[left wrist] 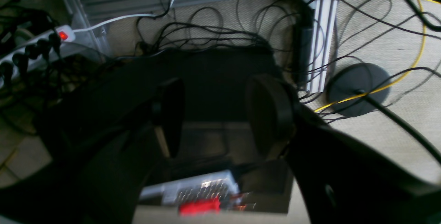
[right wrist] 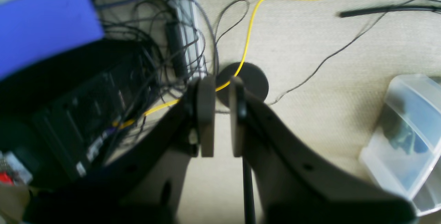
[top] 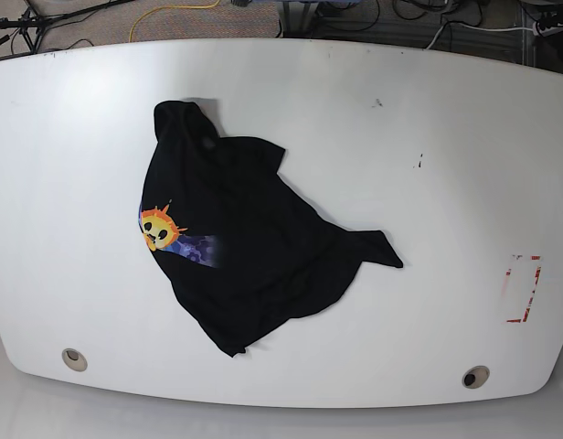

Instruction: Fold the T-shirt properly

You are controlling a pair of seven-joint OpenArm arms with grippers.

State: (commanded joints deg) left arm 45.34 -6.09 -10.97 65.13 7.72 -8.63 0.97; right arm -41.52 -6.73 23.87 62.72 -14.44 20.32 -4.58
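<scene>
The black T-shirt (top: 254, 247) lies crumpled on the white table (top: 428, 183), left of centre in the base view. Its orange-yellow sun face print (top: 158, 226) and blue-purple patch (top: 195, 247) show at its left edge. One corner trails out to the right. Neither arm shows in the base view. My left gripper (left wrist: 220, 120) is open and empty, over floor and cables off the table. My right gripper (right wrist: 222, 120) has its fingers close together with a narrow gap, holds nothing, and is also over the floor. The shirt does not show in either wrist view.
A red outline mark (top: 524, 288) is on the table's right side. Two round holes (top: 73, 358) sit near the front edge. On the floor are tangled cables, a power strip (left wrist: 34, 44), a round black stand base (left wrist: 358, 88), a yellow cable (right wrist: 248, 27) and a clear plastic box (right wrist: 406, 138).
</scene>
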